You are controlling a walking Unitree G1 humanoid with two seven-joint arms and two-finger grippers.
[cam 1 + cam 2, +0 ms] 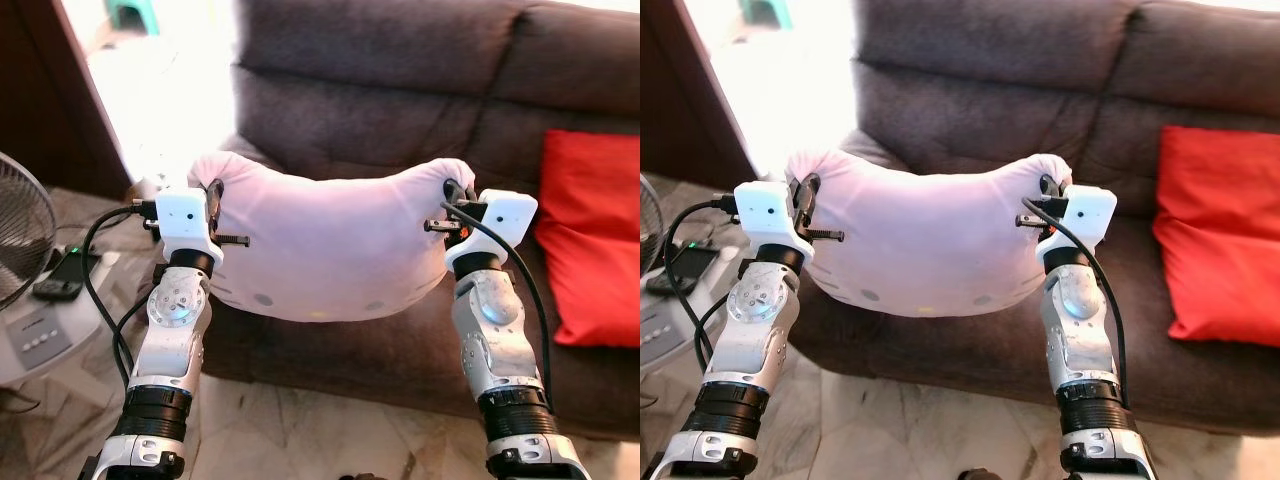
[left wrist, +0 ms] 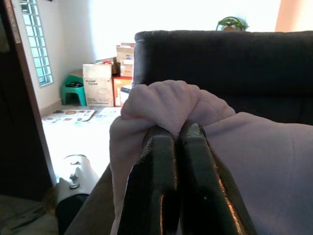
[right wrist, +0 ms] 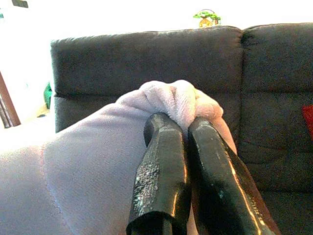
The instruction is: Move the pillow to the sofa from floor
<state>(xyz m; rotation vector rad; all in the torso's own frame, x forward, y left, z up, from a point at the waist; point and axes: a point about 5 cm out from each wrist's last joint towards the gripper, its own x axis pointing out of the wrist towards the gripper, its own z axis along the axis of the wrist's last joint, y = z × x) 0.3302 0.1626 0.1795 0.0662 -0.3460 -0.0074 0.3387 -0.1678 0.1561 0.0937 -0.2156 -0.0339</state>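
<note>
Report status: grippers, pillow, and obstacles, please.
Left gripper and right gripper shut on pillow corners. Pillow held over sofa seat. Red cushion off to the right.

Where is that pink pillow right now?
The pink pillow hangs in mid-air over the dark sofa's seat, pinched at its corners by the left tool and right tool.

Sofa seat (image 1: 420, 330) bare ahead; red cushion (image 1: 590, 240) blocks right end; fan (image 1: 20, 235) crowds left.

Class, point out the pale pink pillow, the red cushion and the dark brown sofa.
Pale pink pillow (image 1: 325, 245), left eye view, front face.
Red cushion (image 1: 592, 235), left eye view, middle.
Dark brown sofa (image 1: 380, 60), left eye view, backrest.
</note>
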